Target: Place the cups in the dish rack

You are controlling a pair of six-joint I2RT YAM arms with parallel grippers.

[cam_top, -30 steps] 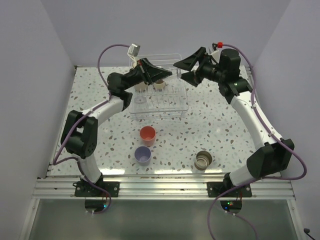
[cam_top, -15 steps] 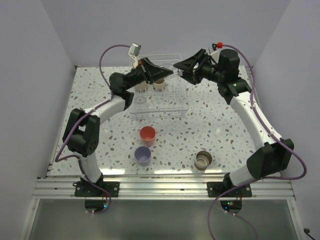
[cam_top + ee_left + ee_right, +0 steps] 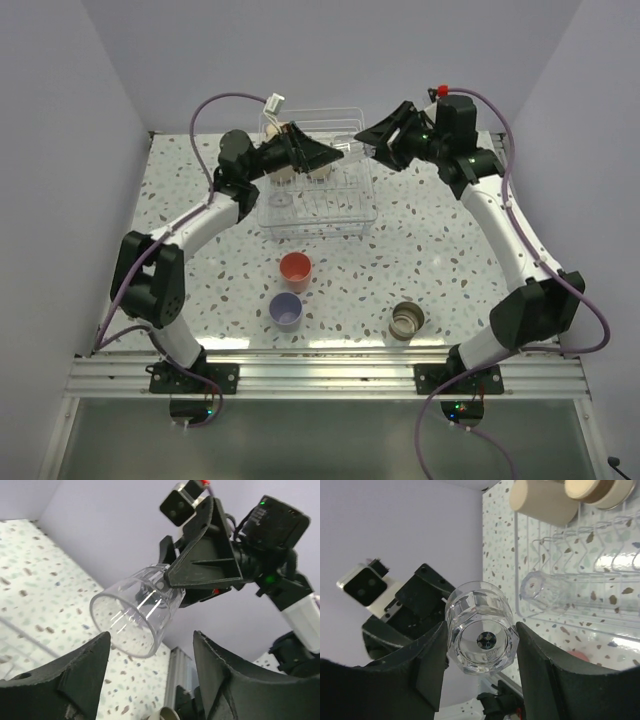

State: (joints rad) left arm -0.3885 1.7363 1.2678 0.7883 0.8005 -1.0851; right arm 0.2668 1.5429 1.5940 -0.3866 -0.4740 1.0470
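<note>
A clear glass cup (image 3: 481, 628) sits between the fingers of my right gripper (image 3: 481, 636), shut on it, base toward the wrist camera. It hangs above the back right corner of the white dish rack (image 3: 318, 212). My left gripper (image 3: 152, 660) is open just in front of the glass (image 3: 135, 617), its fingers apart and off it. In the top view both grippers meet over the rack, left (image 3: 335, 155) and right (image 3: 365, 140). A second clear glass (image 3: 542, 587) lies in the rack beside a beige cup (image 3: 540, 500) and a tan one (image 3: 592, 492).
On the speckled table in front of the rack stand a coral-red cup (image 3: 295, 270), a lavender cup (image 3: 286, 311) and, to the right, a tan brown-rimmed cup (image 3: 407, 321). White walls close in the table at the back and sides.
The right gripper closed on the clear glass. The left gripper, shut on it before, has opened and let it go, and the left arm has shifted slightly.
</note>
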